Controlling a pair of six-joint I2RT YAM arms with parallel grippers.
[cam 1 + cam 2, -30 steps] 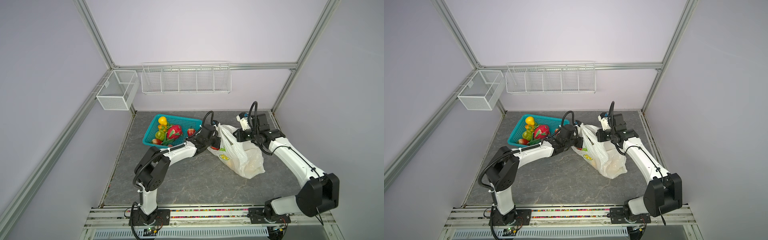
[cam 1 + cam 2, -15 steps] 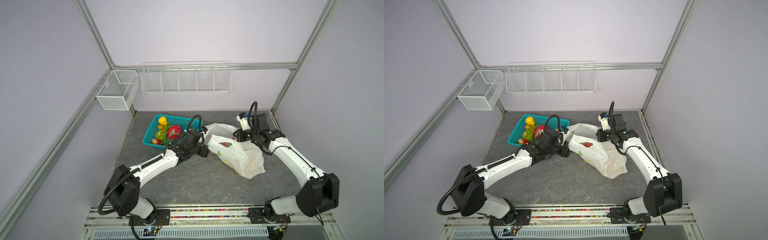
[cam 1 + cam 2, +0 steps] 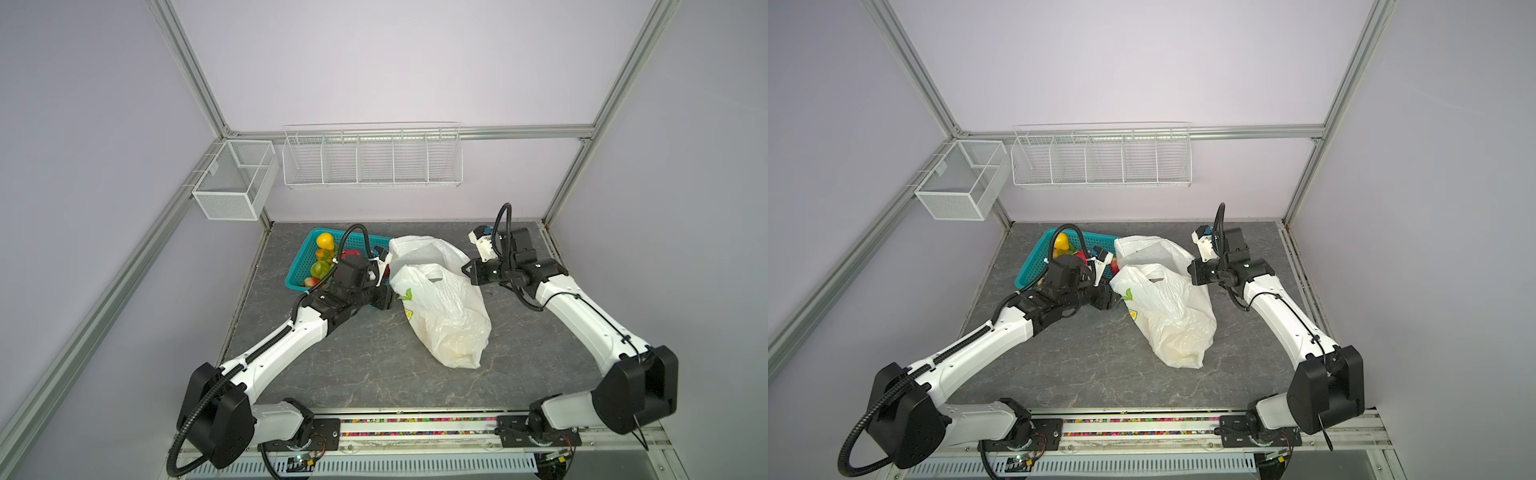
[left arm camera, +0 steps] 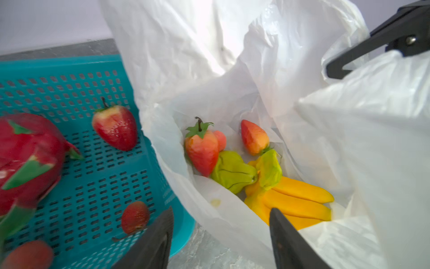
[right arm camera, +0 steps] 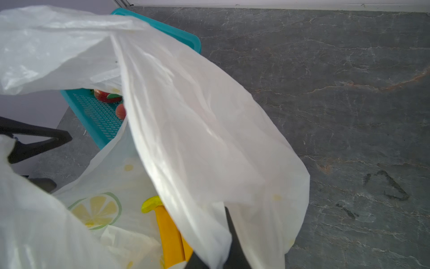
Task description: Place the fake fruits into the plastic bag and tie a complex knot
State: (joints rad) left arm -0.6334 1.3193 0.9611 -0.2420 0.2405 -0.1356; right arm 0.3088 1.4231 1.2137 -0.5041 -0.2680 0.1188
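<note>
No word, number or brand can be read anywhere. The wall of the teal perforated plastic basket [image 4: 168, 196] carries a faint moulded marking near its rim in the left wrist view, but it is too blurred to make out. The thin translucent white plastic bag [image 5: 197, 139] bears only printed pictures, a yellow lemon slice ringed in green, with no lettering beside it.

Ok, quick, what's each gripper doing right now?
Left gripper: open, holding nothing.
Right gripper: closed on the plastic bag.
</note>
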